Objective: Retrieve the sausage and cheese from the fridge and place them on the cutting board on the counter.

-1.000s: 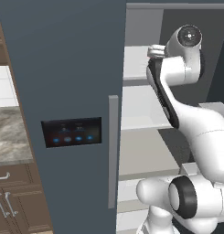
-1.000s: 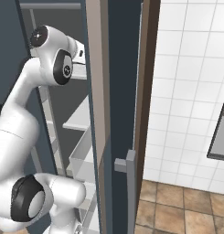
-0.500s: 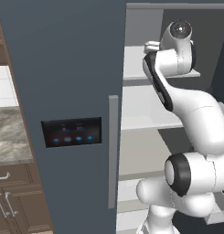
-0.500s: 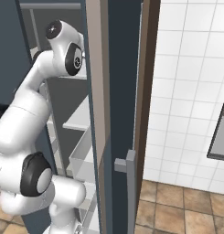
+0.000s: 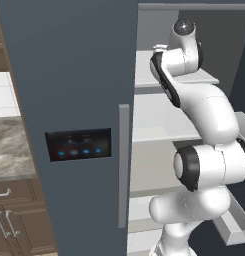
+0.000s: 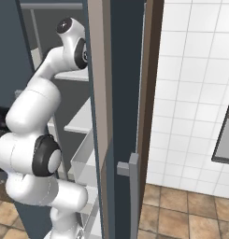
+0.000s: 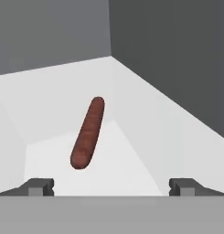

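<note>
The sausage (image 7: 88, 132) is lying left of centre, slanting toward upper right, ahead of the wide-apart, empty gripper (image 7: 111, 187).

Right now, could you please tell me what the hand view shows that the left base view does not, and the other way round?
Hand view: a reddish-brown sausage link lying on a white shelf floor near a grey back corner, beyond the open hand, whose fingertips stand wide apart. Left base view: the dark slate-blue closed fridge door with its grey bar handle and black blue-lit panel, the veined marble counter, and the white arm reaching in. Both share the fridge's white shelved interior.
</note>
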Motion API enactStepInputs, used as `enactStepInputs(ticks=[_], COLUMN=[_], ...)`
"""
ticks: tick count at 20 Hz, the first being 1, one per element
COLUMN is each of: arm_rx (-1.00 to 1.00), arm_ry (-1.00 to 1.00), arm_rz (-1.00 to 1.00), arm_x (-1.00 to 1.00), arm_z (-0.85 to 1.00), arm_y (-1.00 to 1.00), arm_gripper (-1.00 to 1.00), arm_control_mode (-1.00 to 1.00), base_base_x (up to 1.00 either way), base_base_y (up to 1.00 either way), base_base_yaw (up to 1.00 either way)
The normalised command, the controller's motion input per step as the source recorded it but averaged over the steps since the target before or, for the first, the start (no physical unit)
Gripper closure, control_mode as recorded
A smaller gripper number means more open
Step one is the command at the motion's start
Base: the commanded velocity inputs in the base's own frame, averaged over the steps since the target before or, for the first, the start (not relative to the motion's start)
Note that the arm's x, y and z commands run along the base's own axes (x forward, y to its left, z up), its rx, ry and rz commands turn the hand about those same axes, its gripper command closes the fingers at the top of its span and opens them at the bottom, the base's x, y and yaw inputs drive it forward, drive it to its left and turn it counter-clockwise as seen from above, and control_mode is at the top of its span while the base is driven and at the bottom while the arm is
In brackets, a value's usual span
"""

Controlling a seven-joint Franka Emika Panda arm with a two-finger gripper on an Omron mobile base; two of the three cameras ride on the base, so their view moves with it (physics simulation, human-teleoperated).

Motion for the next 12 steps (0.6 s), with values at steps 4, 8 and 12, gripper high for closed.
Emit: enactStepInputs(ticks=[4,8,12], arm_rx=[0.01,0.03,0.04], arm_ry=[0.08,0.07,0.03], arm_rz=[-0.04,-0.04,-0.03], arm_x=[0.51,0.48,0.49], arm_z=[-0.18,-0.22,-0.16], arm_y=[-0.04,-0.03,-0.07], arm_gripper=[-1.0,-1.0,-1.0], arm_control_mode=[-1.0,-1.0,-1.0], base_base_x=[0.0,0.0,0.0], base_base_y=[0.0,0.0,0.0], base_base_yaw=[0.0,0.0,0.0])
